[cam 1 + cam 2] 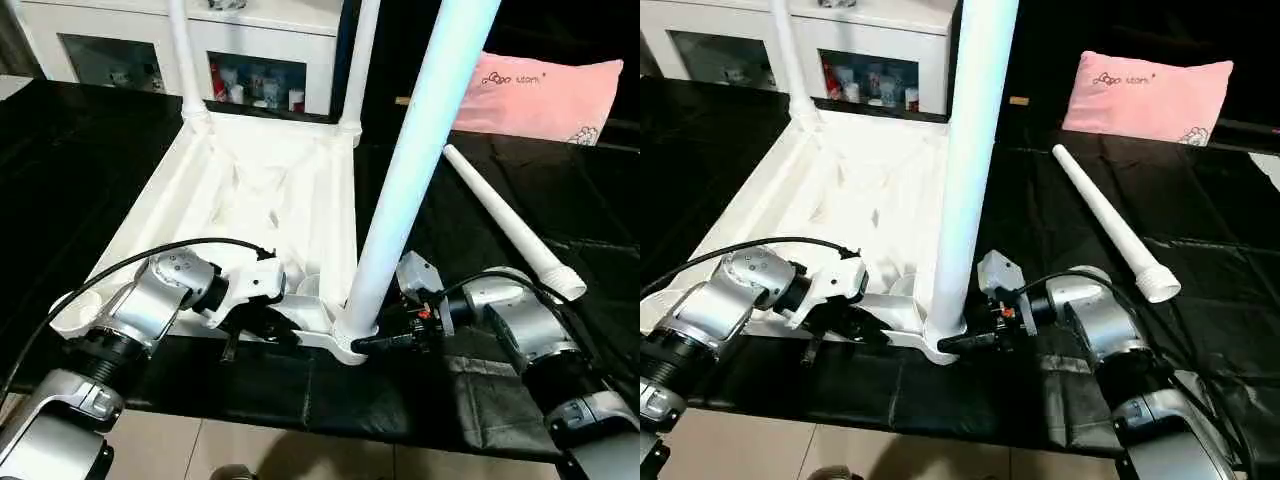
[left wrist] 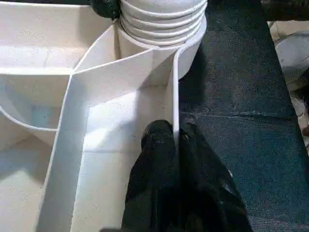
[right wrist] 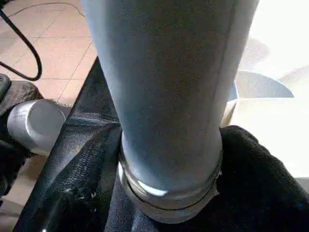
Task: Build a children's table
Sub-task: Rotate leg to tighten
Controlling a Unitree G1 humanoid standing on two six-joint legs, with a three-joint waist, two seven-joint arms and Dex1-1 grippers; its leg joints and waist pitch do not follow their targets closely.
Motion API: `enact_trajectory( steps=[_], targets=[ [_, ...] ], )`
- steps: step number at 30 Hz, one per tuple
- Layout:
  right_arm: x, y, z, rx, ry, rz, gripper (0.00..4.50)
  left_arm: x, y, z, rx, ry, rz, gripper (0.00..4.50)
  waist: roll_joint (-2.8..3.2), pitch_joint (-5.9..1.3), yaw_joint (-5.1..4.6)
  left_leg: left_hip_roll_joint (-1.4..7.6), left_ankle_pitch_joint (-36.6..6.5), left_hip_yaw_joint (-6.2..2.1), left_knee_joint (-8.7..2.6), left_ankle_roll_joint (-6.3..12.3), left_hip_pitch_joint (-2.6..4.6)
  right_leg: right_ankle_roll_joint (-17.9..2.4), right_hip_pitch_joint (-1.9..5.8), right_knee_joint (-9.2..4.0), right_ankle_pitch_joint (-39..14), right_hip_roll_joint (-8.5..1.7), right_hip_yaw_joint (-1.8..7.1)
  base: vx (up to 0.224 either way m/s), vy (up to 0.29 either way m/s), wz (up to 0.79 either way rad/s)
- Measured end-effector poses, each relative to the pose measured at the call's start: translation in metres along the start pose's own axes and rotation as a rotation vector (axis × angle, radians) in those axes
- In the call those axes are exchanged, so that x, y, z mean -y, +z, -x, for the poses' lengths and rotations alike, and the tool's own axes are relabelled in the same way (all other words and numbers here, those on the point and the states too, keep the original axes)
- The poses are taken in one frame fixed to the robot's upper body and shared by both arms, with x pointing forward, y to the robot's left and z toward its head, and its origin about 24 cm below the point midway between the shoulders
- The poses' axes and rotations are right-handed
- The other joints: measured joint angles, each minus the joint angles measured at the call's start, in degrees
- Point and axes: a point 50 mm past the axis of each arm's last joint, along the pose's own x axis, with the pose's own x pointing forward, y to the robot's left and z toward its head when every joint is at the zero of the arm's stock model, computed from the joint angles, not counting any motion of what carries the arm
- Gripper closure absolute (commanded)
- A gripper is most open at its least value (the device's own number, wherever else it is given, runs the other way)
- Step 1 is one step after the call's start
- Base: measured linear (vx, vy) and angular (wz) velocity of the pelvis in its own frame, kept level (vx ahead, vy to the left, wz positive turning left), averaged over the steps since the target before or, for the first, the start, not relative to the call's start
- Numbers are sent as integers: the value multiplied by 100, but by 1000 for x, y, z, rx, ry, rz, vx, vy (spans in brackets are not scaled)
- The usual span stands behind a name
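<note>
My left gripper (image 2: 177, 145) is pinched shut on the thin near rim wall of the tabletop (image 1: 250, 190), one black finger on each side of that wall, low and left of centre in the head views; the fingers themselves show below my white gripper body there. My right gripper (image 3: 169, 159) has its two black fingers (image 3: 260, 179) set around the base of the near leg (image 1: 420, 150), one on each side, hugging the ridged collar just above the corner socket (image 1: 352, 340); whether they press it firmly or merely touch it I cannot tell. That leg stands nearly upright, leaning slightly toward the upper right, and its top is cut off by the upper edge of the frame. The tabletop lies upside down on the black mat (image 1: 500, 400), ribbed underside up, filling the left-centre of the frame. Two more legs stand in the far corners at upper centre, tops also cut off: far left leg (image 1: 184, 55) and far right leg (image 1: 362, 60). A loose leg (image 1: 510, 220) lies slanting on the mat at right, well apart from the tabletop. At upper right sits a pink pillow (image 1: 550, 95) with small printed writing too faint to read. Behind, at upper left, a white cabinet (image 1: 270, 40) shows blurred bottles through its glass.
</note>
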Motion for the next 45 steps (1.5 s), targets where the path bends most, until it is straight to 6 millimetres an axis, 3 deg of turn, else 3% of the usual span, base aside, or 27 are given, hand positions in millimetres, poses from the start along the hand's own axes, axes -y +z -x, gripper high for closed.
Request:
enact_trajectory(
  steps=[11, 15, 24, 28, 32, 35, 41, 45],
  targets=[
    [-2, -2, 1, 7, 0, -12, 178, 0, 1, -3, 11, 0, 13, 450, 0, -1, 13, 0, 0, 0, 1, 0, 0, 0, 2, 0, 0, 0, 0, 0, 0, 0],
    [-1, -5, 0, 32, -75, -82, 178, -4, 2, -8, 29, 47, 72, 450, 0, -1, 11, -1, 1, -2, 12, 1, 8, -3, 17, 4, 2, 0, 2, 0, 0, 0],
    [28, -9, -22, 186, -729, -375, 178, -35, 15, -34, 73, 415, 326, 450, -2, -16, -342, -5, 4, -20, 23, -2, 58, 28, 41, -10, -13, -4, 10, 0, 0, 0],
    [40, -1, -33, 184, -905, -424, 178, -44, 23, -44, 86, 515, 392, 450, 9, -21, -397, -6, 3, -19, 21, -2, 58, 28, 37, -13, -12, -4, 13, 0, 0, 0],
    [46, 5, -36, 182, -997, -437, 178, -48, 30, -49, 94, 562, 422, 450, 11, -23, -392, -11, -5, -14, -6, 3, 46, 23, 30, -19, 2, -4, 16, 0, 0, 0],
    [47, 7, -37, 186, -1017, -431, 106, -49, 32, -50, 97, 566, 422, 450, 20, -28, -368, -11, -8, -4, -41, -4, 51, 5, 25, -20, 14, 0, 10, 0, 0, 0],
    [47, 8, -38, 195, -1005, -425, 63, -49, 32, -49, 95, 564, 417, 450, 27, -23, -359, -9, -6, -4, -51, -7, 52, 5, 20, -24, 14, 3, 10, 0, 0, 0],
    [40, 1, -27, 202, -893, -379, 18, -46, 29, -43, 81, 512, 362, 450, 31, -18, -348, -9, -7, -5, -51, -7, 46, 5, 17, -27, 14, 3, 9, 0, 0, 0]
  ],
)
